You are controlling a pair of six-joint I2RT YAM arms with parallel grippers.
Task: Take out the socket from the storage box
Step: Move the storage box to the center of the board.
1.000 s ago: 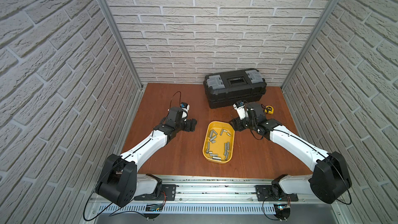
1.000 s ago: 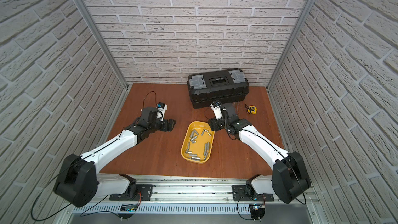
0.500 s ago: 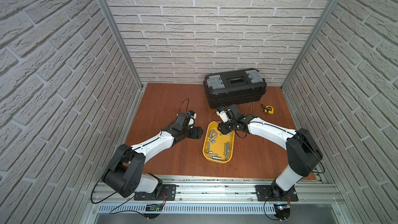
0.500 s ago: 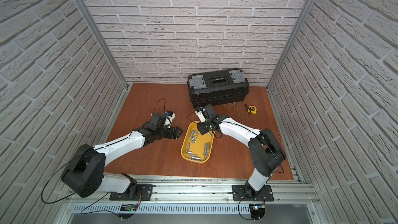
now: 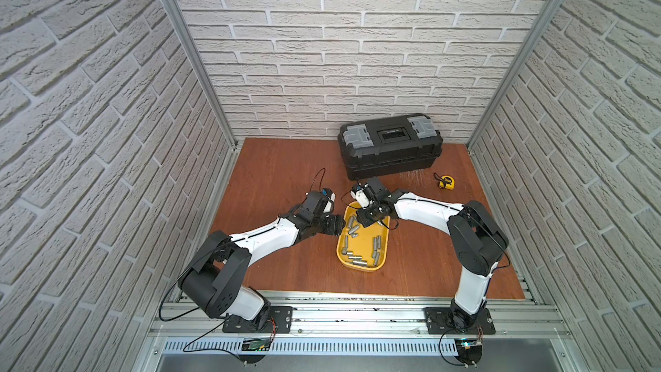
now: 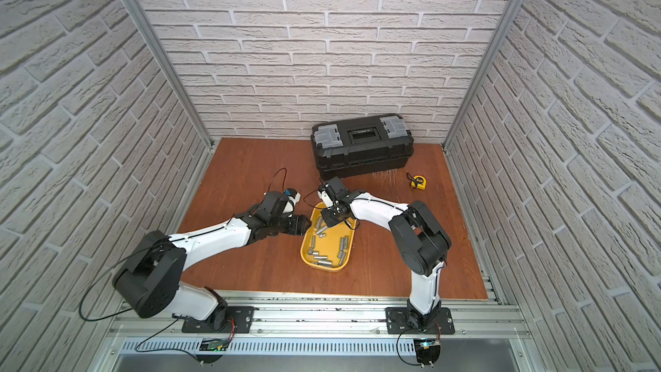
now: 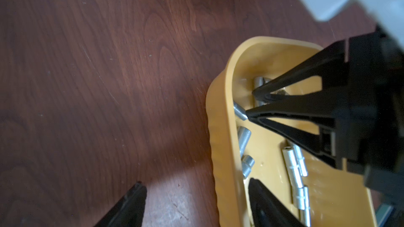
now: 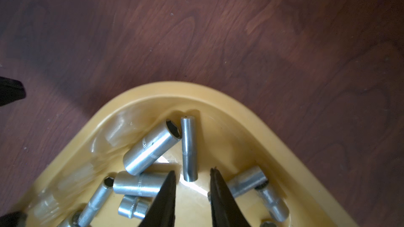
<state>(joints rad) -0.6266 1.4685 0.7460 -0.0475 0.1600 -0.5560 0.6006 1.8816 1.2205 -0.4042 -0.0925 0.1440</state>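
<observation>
Socket [image 8: 189,149], slim and steel, lies at the 12 o'clock end of the storage box [image 8: 218,97], where the right hand [image 8: 192,171] has swung in and narrowed to a slight gap around it, while the left hand [image 7: 195,182], open, now straddles the 9 o'clock wall, so a grasp looks imminent.

Black toolbox [image 5: 390,152] — tape measure [image 5: 447,182] beside

Robot lab cell: faux-brick panels [image 5: 357,66], aluminium base rail [image 5: 357,313], wooden tabletop [image 5: 286,166], black toolbox [image 5: 390,152], tape measure [image 5: 447,182]
</observation>
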